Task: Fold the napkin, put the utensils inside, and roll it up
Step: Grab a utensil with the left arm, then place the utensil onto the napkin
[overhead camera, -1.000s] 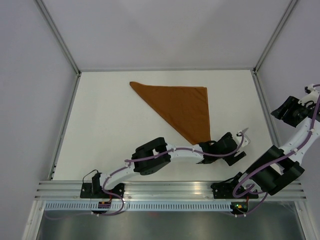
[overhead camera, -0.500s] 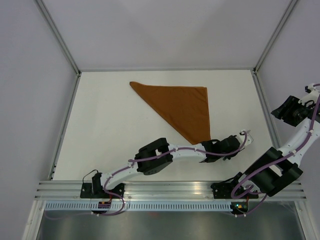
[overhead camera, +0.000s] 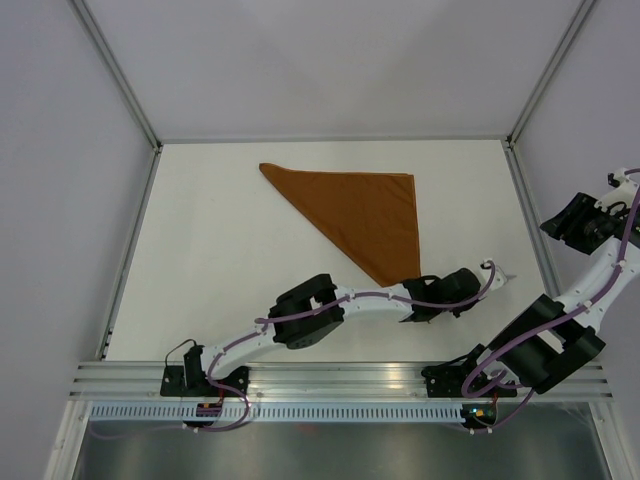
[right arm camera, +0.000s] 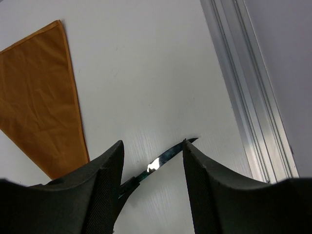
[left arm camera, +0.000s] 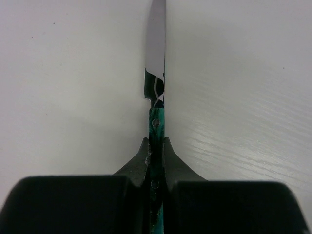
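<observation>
The napkin [overhead camera: 362, 214] lies folded into a rust-orange triangle at the back middle of the white table, its point toward the near right; it also shows in the right wrist view [right arm camera: 39, 97]. The knife [left arm camera: 157, 124] lies on the table near that point, silver blade [right arm camera: 155, 165] pointing away to the right. My left gripper [left arm camera: 156, 141] is shut on its teal handle, low at the table [overhead camera: 472, 286]. My right gripper [right arm camera: 152, 144] hangs open and empty high at the right edge [overhead camera: 562, 222], looking down on the blade.
An aluminium frame rail [right arm camera: 243, 97] runs along the table's right side, close to the knife tip. White walls enclose the left, back and right. The arms' mounting rail [overhead camera: 340, 375] crosses the near edge.
My left gripper's jaws have shut from wide open onto the knife handle, and the wrist has barely shifted. The right arm has barely moved.
</observation>
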Controlling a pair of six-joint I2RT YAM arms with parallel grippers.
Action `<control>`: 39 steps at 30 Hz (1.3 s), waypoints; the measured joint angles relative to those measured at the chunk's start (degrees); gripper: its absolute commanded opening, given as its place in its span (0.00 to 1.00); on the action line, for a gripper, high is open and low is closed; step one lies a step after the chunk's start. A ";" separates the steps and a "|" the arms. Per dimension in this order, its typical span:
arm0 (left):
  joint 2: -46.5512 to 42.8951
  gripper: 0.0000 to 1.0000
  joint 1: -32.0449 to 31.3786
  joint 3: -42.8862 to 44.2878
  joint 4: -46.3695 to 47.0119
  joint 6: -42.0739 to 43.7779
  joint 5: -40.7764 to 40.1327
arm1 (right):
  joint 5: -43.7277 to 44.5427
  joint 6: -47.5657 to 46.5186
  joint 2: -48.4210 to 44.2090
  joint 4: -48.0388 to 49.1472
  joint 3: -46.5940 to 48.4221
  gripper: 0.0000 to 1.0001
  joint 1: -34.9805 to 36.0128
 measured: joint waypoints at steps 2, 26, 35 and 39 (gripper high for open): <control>-0.31 0.02 0.11 0.00 -0.35 0.00 0.55 | 0.00 0.00 -0.20 0.00 -0.13 0.57 0.00; -21.20 0.02 4.79 -12.20 -1.55 -15.50 -15.28 | -1.33 -1.77 2.82 0.44 1.62 0.57 0.00; -29.05 0.02 10.21 -22.16 -12.11 -36.52 -30.36 | 0.50 -3.23 4.68 0.68 2.49 0.58 8.92; -31.50 0.02 13.81 -25.33 -19.56 -49.11 -33.27 | 2.03 -3.04 4.90 1.95 2.54 0.57 14.99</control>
